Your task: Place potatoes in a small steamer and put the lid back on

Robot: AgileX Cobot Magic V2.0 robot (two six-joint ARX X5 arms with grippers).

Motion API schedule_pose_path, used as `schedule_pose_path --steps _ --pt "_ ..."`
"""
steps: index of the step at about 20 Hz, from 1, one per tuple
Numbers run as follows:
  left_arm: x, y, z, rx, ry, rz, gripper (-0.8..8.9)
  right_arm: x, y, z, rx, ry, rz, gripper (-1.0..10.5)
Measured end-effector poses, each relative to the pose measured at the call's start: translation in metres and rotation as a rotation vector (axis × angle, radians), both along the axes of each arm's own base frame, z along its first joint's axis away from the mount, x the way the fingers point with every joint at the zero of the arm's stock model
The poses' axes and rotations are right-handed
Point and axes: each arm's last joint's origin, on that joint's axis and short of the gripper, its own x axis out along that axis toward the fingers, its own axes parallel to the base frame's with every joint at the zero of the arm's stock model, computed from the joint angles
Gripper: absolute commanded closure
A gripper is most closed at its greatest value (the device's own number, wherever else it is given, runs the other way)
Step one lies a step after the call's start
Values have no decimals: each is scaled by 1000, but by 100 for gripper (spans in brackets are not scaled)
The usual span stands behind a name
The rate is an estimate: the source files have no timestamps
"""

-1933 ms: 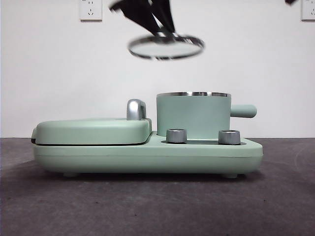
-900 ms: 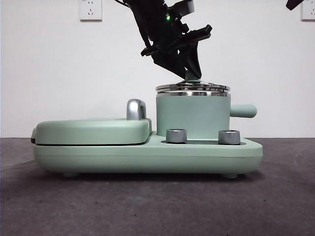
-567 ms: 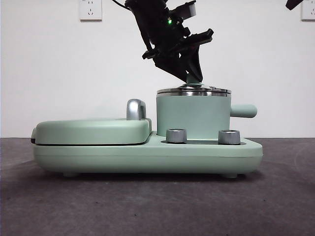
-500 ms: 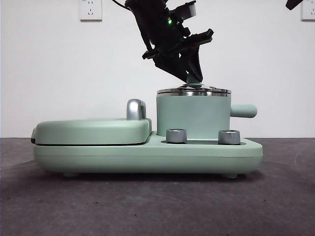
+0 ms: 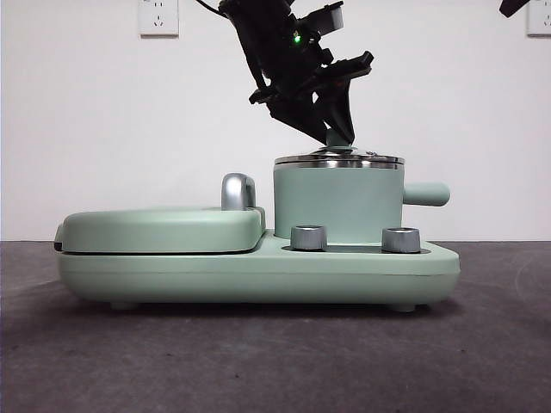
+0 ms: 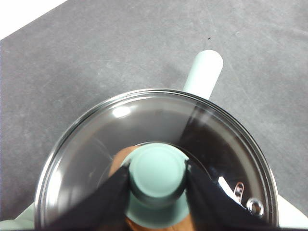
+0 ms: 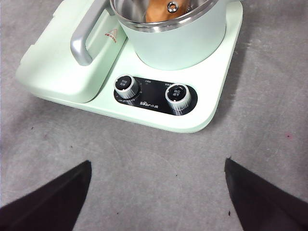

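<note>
Front view: no writing readable on the cooker (image 5: 258,267); two steel dials (image 5: 309,237) face the camera. A wall socket (image 5: 158,17) sits at the top left. The lid (image 5: 338,159) lies flat on the steamer (image 5: 338,202), rim on rim. The left gripper (image 5: 337,138) comes down at a slant from the top, its tips at the lid's knob (image 5: 338,136). A green light glows on the arm. A black tip of the waiting arm shows at the top right corner.

Left wrist view: left gripper (image 6: 157,179) closed on the knob (image 6: 157,172), one jaw on each side, touching it. Through the glass lid (image 6: 96,144) the potato (image 6: 120,161) shows orange-brown inside the steamer. The steamer's handle (image 6: 204,71) sticks out past the rim.

Right wrist view: right gripper (image 7: 156,192) hangs above the grey bench (image 7: 144,163), jaws wide apart, holding nothing. Black panel (image 7: 149,96) between two dials carries small white print, too small to read. A red warning triangle (image 7: 111,34) marks the griddle cover (image 7: 62,62) beside its chrome handle (image 7: 84,38).
</note>
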Motion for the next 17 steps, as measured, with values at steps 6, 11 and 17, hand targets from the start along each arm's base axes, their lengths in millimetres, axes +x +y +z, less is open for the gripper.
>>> schedule_pose_path --steps 6,11,17 --pt "-16 13 19 32 37 4 311 0 0 0 0 0 -1 506" --pt "-91 73 97 84 169 43 319 0 0 0 0 0 -1 506" --pt "-141 114 123 130 270 78 319 0 0 0 2 -2 0 506"
